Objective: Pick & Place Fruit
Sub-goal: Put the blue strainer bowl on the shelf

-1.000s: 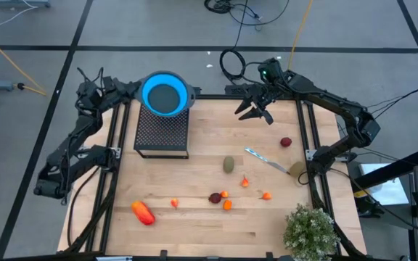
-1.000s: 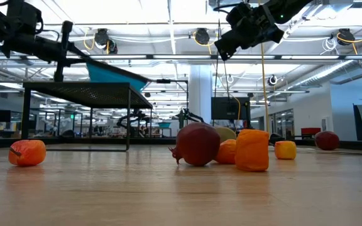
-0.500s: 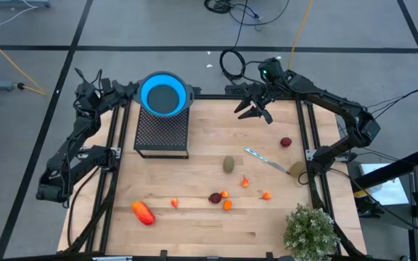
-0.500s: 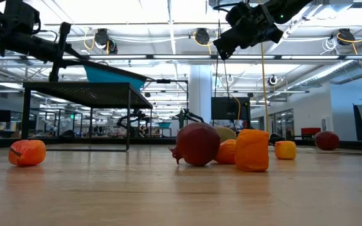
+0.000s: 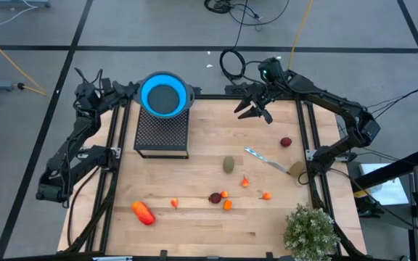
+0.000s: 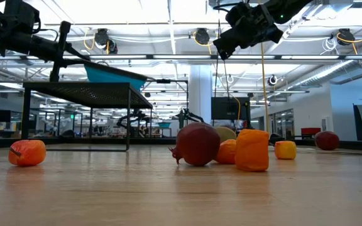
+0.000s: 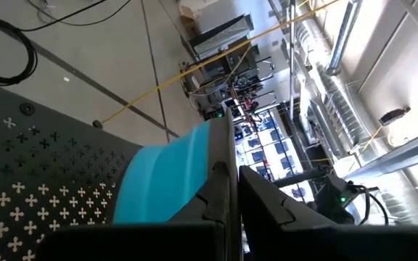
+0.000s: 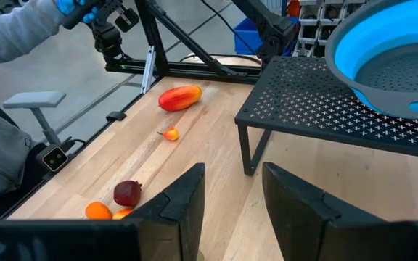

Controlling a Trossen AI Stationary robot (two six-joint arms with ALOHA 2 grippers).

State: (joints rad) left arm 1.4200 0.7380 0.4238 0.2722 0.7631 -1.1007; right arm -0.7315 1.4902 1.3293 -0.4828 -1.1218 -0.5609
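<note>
Fruit scattered on table, none picked yet.
Left gripper (image 5: 128, 90) clamps blue bowl (image 5: 165, 95) rim over black rack (image 5: 162, 133); right gripper (image 5: 255, 110) hovers part-open, empty. Fruit (image 5: 143, 212) looks light, rigid, slick; I'd pinch the red-orange piece across its narrow middle.

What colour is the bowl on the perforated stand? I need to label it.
The bowl has a bright blue rim and grey inside; the high view shows it best.

The worktop (image 5: 194, 221) lies bare along its near edge left of the plant and between the black mesh stand (image 5: 162, 132) and the right pincer (image 5: 253, 112). Obstacles: the stand with the blue bowl (image 5: 165, 94) far-left, the scattered fruit (image 5: 227, 164) mid-table, the potted plant (image 5: 310, 230) near-right.
</note>
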